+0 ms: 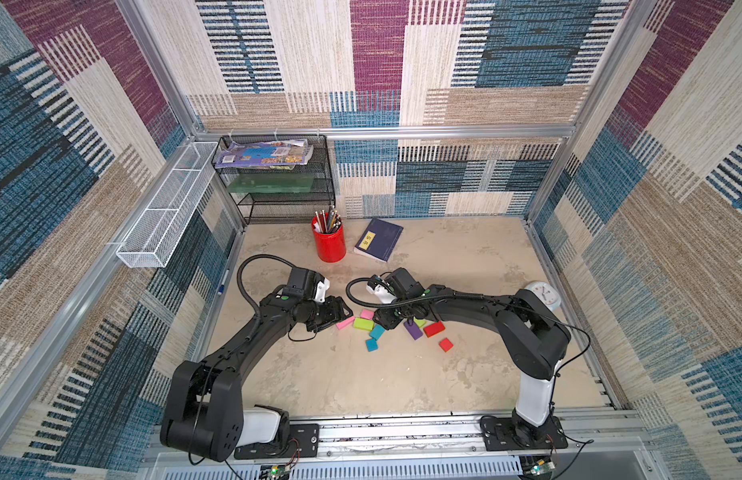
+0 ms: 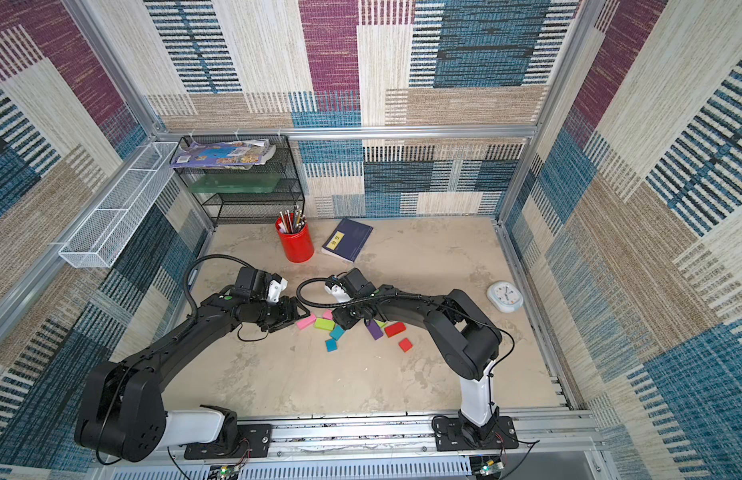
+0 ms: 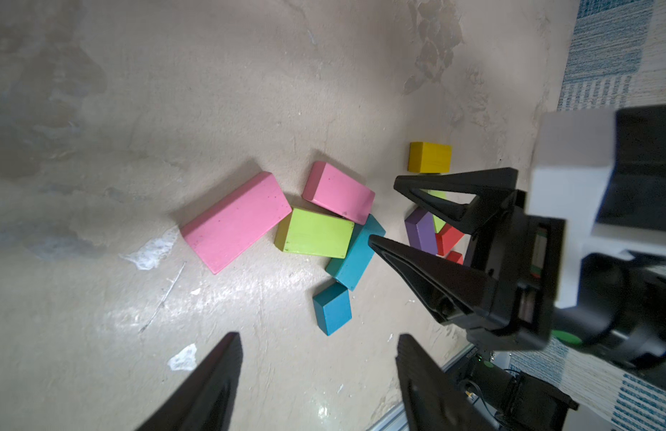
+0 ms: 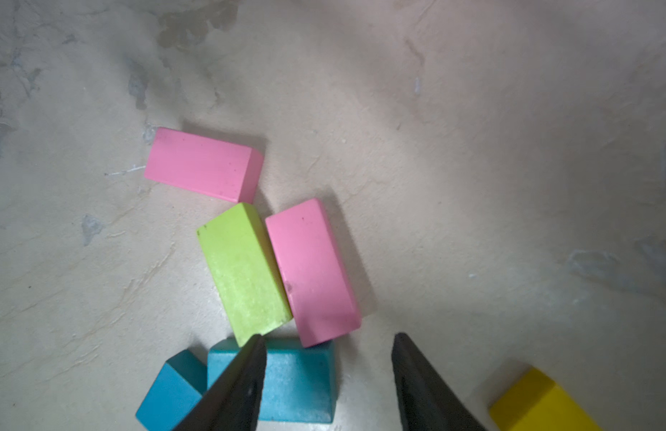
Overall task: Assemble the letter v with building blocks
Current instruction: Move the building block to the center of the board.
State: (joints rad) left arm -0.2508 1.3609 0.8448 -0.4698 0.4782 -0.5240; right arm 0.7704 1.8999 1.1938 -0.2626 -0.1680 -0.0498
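Note:
The building blocks lie flat in a loose cluster mid-table. Two pink blocks (image 3: 236,220) (image 3: 339,190) touch a lime block (image 3: 316,233). A long teal block (image 3: 355,257) and a teal square (image 3: 333,311) sit beside them. Purple (image 1: 413,330), red (image 1: 434,328) and a red square (image 1: 446,344) lie to the right. A yellow block (image 3: 430,156) lies behind. My left gripper (image 1: 347,311) hovers open by the long pink block, nothing between its fingers. My right gripper (image 4: 328,337) is open, low over the long teal block (image 4: 298,380), touching nothing that I can see.
At the back stand a red pencil cup (image 1: 329,243) and a navy book (image 1: 378,240). A white clock (image 1: 544,294) lies at the right edge. A black mesh rack (image 1: 278,183) and a white wire basket (image 1: 165,212) fill the back left corner.

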